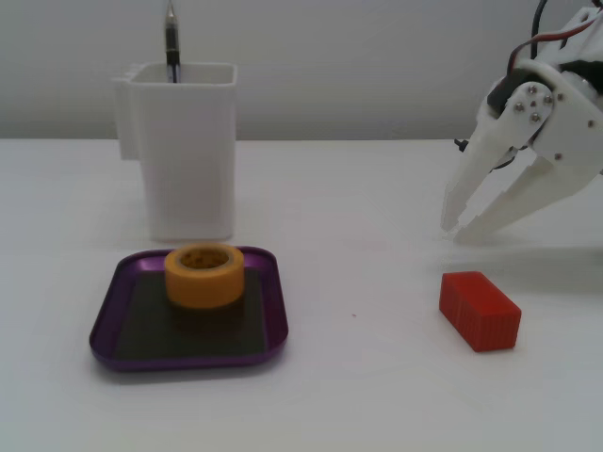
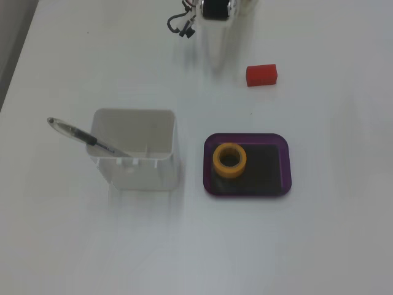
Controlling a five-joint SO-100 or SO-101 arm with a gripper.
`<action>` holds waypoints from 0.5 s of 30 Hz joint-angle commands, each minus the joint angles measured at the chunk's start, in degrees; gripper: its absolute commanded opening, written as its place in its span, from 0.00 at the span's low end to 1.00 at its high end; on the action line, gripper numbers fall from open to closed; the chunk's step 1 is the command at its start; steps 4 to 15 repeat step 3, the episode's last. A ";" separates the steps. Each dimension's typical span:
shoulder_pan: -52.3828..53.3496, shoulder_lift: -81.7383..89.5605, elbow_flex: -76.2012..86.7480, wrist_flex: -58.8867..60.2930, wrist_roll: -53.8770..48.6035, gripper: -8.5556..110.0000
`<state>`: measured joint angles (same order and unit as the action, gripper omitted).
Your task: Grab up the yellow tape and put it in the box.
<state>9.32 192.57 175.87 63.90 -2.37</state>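
Observation:
The yellow tape [image 1: 204, 275] [image 2: 230, 160] lies flat inside the box [image 1: 107, 320] [image 2: 282, 165], a shallow purple tray, toward its back edge in the side fixed view. My white gripper [image 1: 456, 229] hangs far to the right above the table, fingers slightly apart and holding nothing. In the top-down fixed view only the arm's wrist end shows at the top edge; the white fingers blend into the table there.
A tall white container [image 1: 188, 146] [image 2: 136, 147] with a pen [image 1: 171, 42] [image 2: 86, 139] stands right behind the tray. A red ribbed block [image 1: 479, 310] [image 2: 261, 74] lies on the table in front of my gripper.

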 commanded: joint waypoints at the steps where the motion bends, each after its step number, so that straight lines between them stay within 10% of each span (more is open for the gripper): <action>1: -0.18 2.64 0.53 -0.70 -0.18 0.07; 15: -0.18 2.64 0.53 -0.70 -0.18 0.07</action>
